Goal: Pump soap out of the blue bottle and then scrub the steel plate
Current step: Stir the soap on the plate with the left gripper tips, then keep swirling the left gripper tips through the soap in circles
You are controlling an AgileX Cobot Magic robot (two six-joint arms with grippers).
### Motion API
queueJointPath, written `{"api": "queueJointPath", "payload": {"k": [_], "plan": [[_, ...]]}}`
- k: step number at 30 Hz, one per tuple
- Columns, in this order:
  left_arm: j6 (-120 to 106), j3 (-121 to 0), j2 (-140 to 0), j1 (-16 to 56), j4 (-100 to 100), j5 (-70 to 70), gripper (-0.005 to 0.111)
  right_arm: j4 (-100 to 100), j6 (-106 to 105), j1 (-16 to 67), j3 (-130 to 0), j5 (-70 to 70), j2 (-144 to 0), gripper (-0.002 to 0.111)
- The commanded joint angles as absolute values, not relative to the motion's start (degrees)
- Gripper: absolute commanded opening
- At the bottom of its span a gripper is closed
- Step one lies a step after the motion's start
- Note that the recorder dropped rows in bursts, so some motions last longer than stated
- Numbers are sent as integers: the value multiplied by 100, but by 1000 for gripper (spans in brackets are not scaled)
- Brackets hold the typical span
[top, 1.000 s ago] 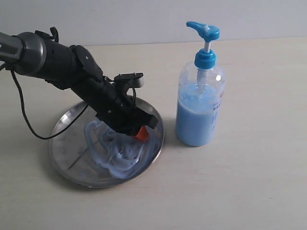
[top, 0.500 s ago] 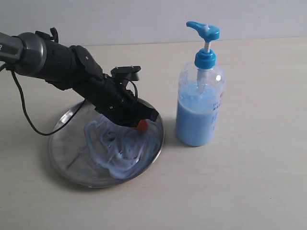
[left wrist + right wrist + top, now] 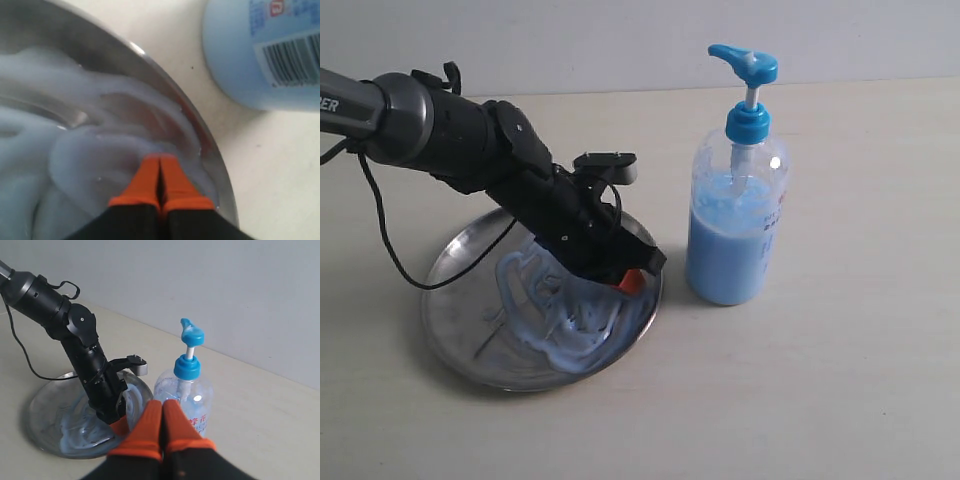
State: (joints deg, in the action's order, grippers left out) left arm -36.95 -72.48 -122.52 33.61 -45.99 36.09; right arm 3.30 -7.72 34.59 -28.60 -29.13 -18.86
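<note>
Both pressed together, empty: left tool [image 3: 632,283], right tool [image 3: 161,405]. Left has swept through the soap [image 3: 570,335] toward the blue bottle [image 3: 732,240], reaching the steel plate [image 3: 458,300] rim. Scrubbing looks underway.

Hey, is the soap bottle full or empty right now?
Partly full: the bottle shows pale blue soap below a clear, empty upper part.

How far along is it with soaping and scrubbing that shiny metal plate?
Pumping looks done: thick swirls of pale blue soap lie on the round steel plate, and the clear pump bottle with the blue head stands untouched. In hand: the left gripper, jaws shut, has its orange tips in the soap near the rim. Left: probably more scrubbing; part of the plate looks bare.
</note>
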Motion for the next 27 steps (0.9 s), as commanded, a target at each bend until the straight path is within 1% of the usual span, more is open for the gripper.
{"api": "queueJointPath", "payload": {"k": [1, 8, 13, 19, 27], "plan": [[-3614, -7233, -12251, 3373, -4134, 3795, 0, 348, -745, 3462, -2831, -2812, -1864, 0], [-2897, -7233, -12251, 3373, -3077, 3835, 0, 397, -745, 3462, -2831, -2812, -1864, 0], [-2264, -7233, -12251, 3373, -2420, 3603, 0, 425, -745, 3462, -2831, -2812, -1864, 0], [-2036, -7233, -12251, 3373, -2649, 3005, 0, 425, -745, 3462, -2831, -2812, -1864, 0], [-2247, -7233, -12251, 3386, -3648, 2940, 0, 425, -745, 3462, -2831, -2812, -1864, 0]]}}
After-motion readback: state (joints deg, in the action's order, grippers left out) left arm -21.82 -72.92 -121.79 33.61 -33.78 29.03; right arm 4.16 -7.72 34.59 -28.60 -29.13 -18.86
